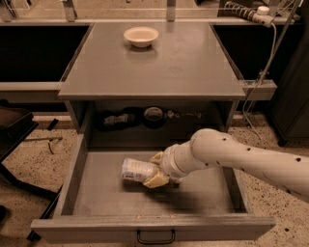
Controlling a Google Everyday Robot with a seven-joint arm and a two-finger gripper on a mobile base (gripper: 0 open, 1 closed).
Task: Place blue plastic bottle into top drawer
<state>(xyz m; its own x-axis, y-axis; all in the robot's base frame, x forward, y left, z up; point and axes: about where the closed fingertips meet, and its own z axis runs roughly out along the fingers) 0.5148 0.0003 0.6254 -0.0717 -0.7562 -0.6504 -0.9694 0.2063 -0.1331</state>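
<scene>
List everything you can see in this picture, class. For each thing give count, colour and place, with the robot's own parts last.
table: one, grey, centre of view
bowl: one, cream, at the back of the tabletop
small objects: several, dark, in the recess under the tabletop
top drawer: one, grey with a dark handle, pulled open at the front
blue plastic bottle: one, clear with a pale label, lying sideways inside the top drawer
power strip: one, pale, top right, cable hanging down
floor: speckled beige, around the table
arm: one, white, reaching in from the right
gripper: one, yellowish fingers, inside the drawer, opening at the bottle's right end
</scene>
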